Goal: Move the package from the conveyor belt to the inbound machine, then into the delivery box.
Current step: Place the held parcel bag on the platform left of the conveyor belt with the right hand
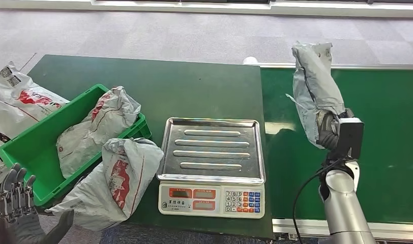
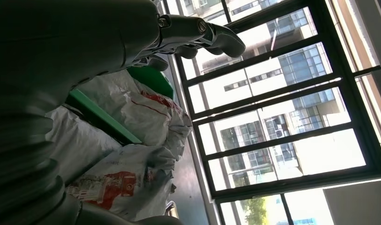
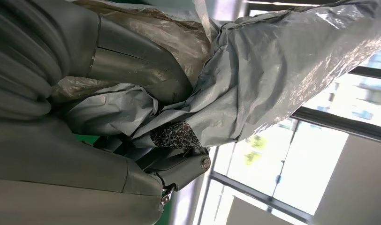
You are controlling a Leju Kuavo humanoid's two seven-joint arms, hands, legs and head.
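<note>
1. Your right hand (image 1: pixel 330 133) was clamped around the lower end of the grey package (image 1: pixel 313 91), which stood nearly upright above the conveyor belt (image 1: pixel 387 132), clear of its green surface. In the right wrist view the thumb and fingers (image 3: pixel 179 166) were bunching the plastic rather than whatever was inside.
2. That grip looked like a hold on loose film, so my judgement was that you needed to carry slowly; a quick swing could have let the contents slide and the bag swing or slip.
3. The inbound machine, which I took to be the scale (image 1: pixel 211 168) with its steel tray (image 1: pixel 212 148), sat just across the belt's edge toward your left. You wanted to bring the package over the middle of the tray, not over the keypad at the front.
4. You needed to tip the package flat while lowering it, so that it lay within the tray's raised rim and did not hang over the edge, which could have spoiled the reading.
5. Your left hand (image 1: pixel 19 213) was held low at the near table edge with its fingers spread and nothing in it, near the bag (image 1: pixel 115 183) leaning on the green delivery box (image 1: pixel 26 147). You had to leave it there, well apart from the tray.
6. The box already held a bag (image 1: pixel 95 129), so the space left for the later drop looked tight.
</note>
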